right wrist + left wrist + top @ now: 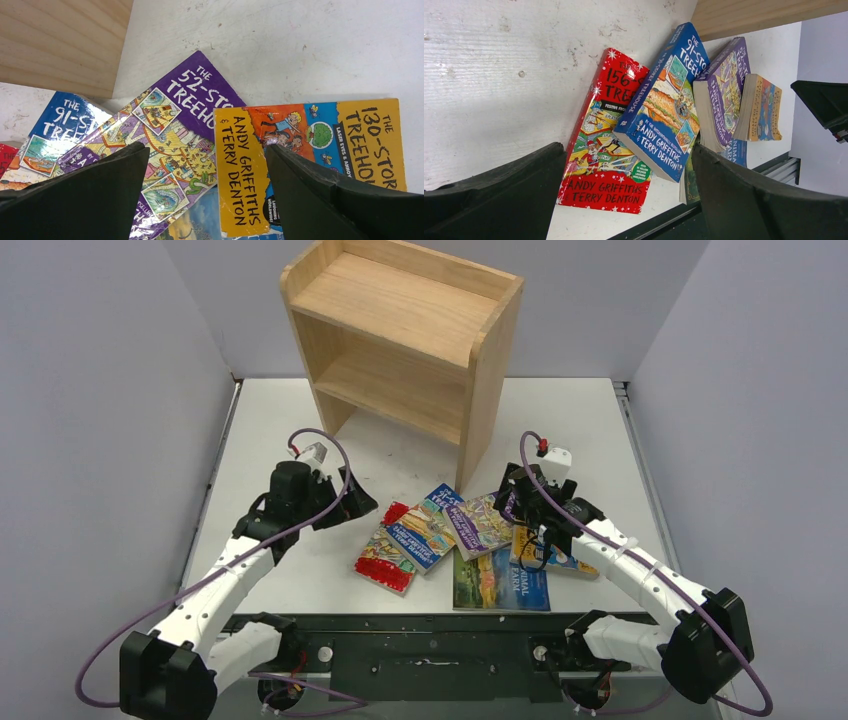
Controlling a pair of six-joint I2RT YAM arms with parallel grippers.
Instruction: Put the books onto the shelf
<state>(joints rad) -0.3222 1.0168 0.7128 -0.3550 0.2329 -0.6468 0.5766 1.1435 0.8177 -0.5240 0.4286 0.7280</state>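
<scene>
Shelf is stood far-centre on the tabletop, its open face turned near-left and both levels bare. Books are fanned flat and overlapping just near of it, none shelved. Left pincer and right pincer are held wide open and empty, flanking the pile, judged ready for a first pick.

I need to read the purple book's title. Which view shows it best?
The right wrist view: the purple book lies close and face-up, with most of its title readable. The left wrist view shows it far off and slanted; the top external view shows it small.
</scene>
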